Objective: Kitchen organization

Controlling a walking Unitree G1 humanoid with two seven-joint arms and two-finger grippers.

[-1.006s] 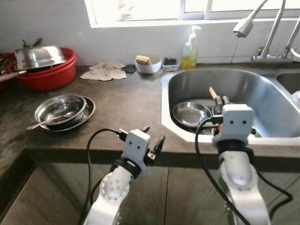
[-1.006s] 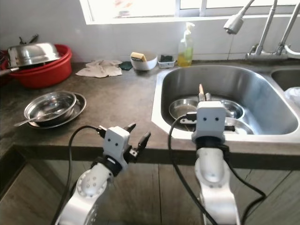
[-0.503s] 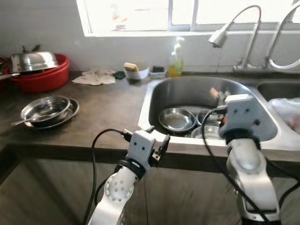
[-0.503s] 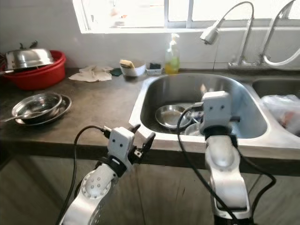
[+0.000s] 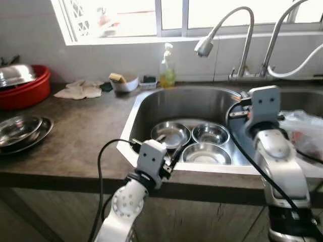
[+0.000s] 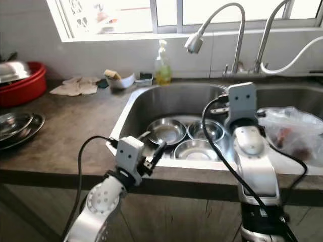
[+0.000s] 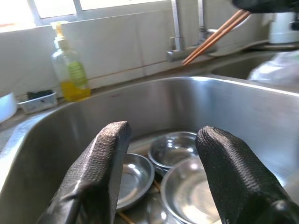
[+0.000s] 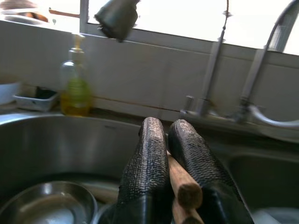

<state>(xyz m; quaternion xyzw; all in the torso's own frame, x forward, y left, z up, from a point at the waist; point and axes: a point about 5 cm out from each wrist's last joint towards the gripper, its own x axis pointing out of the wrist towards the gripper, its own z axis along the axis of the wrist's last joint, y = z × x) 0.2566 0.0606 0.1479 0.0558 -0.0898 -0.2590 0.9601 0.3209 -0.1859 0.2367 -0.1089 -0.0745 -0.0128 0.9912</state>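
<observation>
The right gripper [image 8: 168, 140] is raised over the right part of the sink [image 5: 202, 101], its fingers pressed together on wooden chopsticks [image 8: 183, 184]. The left gripper [image 7: 161, 149] hovers at the sink's near left rim, fingers spread apart and holding nothing. Three steel bowls [image 5: 207, 152] lie together in the basin. A soap bottle [image 5: 167, 74] stands at the far rim, a plastic bag [image 6: 295, 128] to the right.
</observation>
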